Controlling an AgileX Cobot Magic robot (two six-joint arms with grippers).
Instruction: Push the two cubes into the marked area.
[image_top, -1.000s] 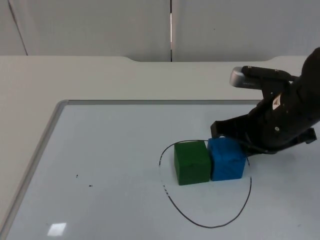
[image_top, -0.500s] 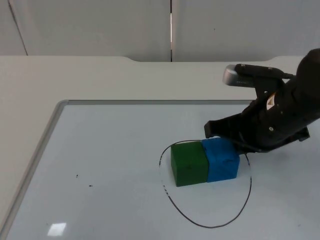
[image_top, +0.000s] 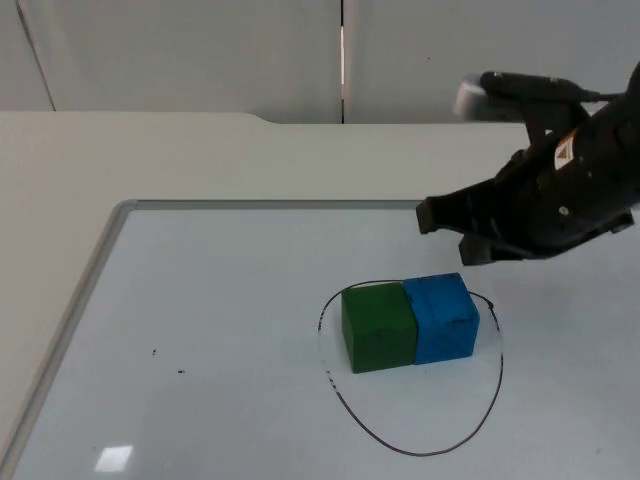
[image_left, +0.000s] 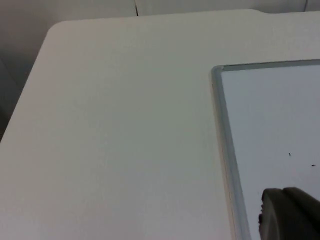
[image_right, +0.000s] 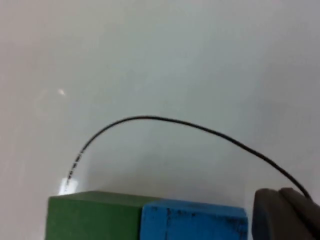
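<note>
White desk (image_top: 200, 150), whiteboard (image_top: 200, 300): green cube (image_top: 378, 327) and blue cube (image_top: 444, 317) touching, inside drawn ring (image_top: 420, 450). Right claw (image_top: 450, 230) raised just behind blue cube, fingers shut. Left claw (image_left: 287, 215) waits at whiteboard's left edge.

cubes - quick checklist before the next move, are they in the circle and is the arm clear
1. green cube inside the marked circle: ok.
2. blue cube inside the circle: ok, though near the line on its far side.
3. Cubes touching side by side: ok.
4. right tool off the blue cube, beyond the circle: ok.
5. left tool waiting by the whiteboard edge, away from the cubes: ok.
6. Right tool's fingers open or shut: shut.
</note>
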